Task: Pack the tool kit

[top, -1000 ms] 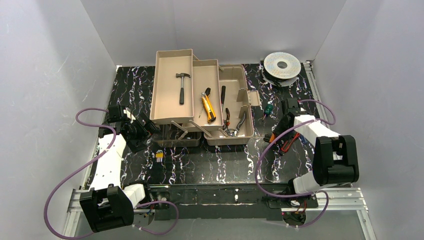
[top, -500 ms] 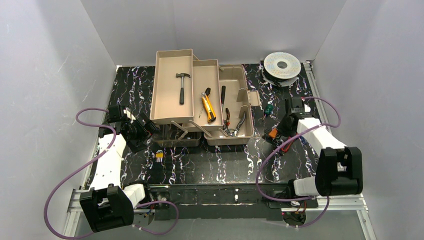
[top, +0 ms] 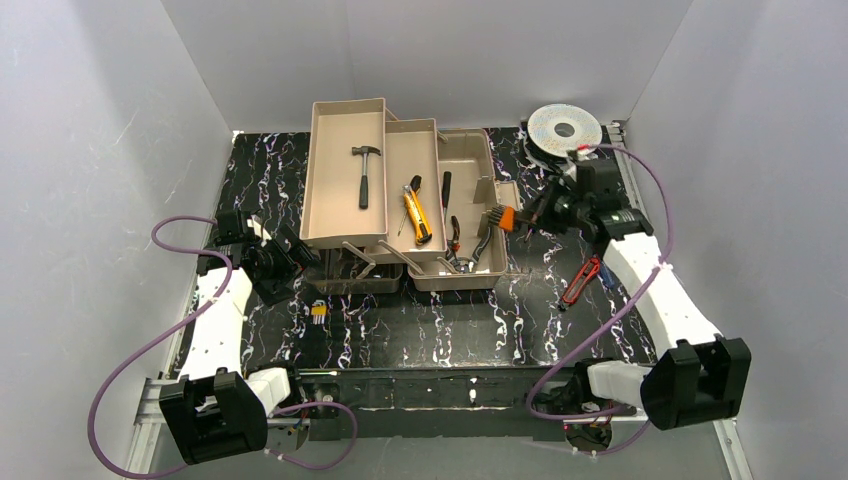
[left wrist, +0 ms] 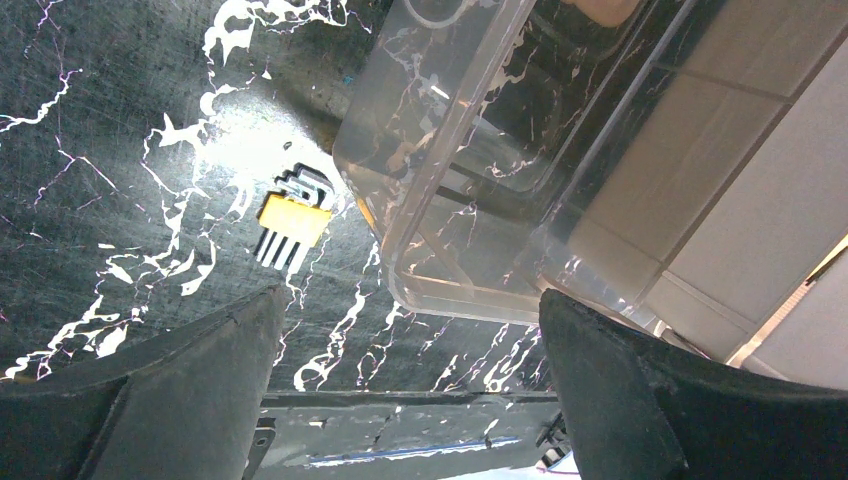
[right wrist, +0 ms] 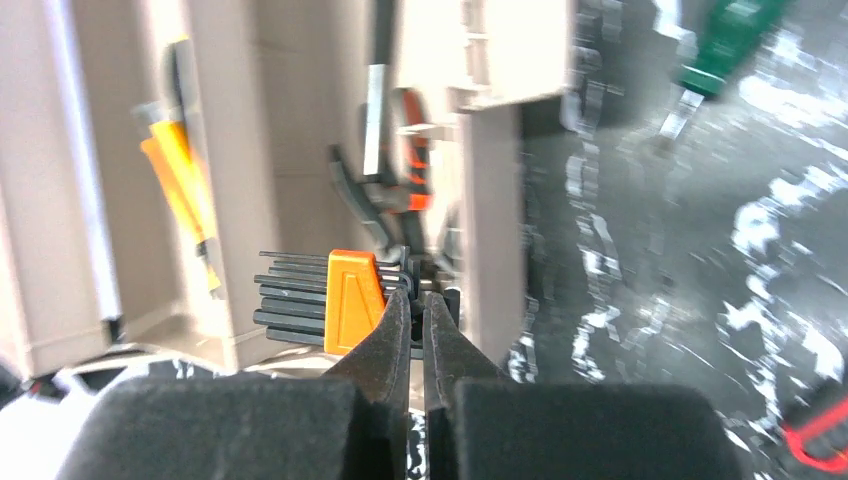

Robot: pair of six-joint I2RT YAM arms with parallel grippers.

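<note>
The tan toolbox [top: 345, 125] stands open at the table's back, trays stepped out. A hammer [top: 365, 172] lies in the left tray, a yellow knife [top: 416, 213] and a screwdriver [top: 446, 187] in the middle, orange pliers [top: 455, 232] in the base. My right gripper [top: 518, 217] is shut on an orange-holdered hex key set [right wrist: 330, 298], held over the box's right wall [right wrist: 490, 230]. My left gripper [top: 300, 255] is open and empty beside the translucent lid [left wrist: 470, 180]. A yellow-holdered hex key set [left wrist: 292, 218] lies on the mat.
A silver-white spool [top: 564, 130] sits at the back right. A green-handled tool [right wrist: 725, 45] lies on the mat right of the box. A red-handled tool [top: 579, 280] lies on the mat near the right arm. White walls enclose the table.
My right gripper has carried the orange hex key set from the mat at the right up and left to the toolbox's right wall. The left arm has not moved.
</note>
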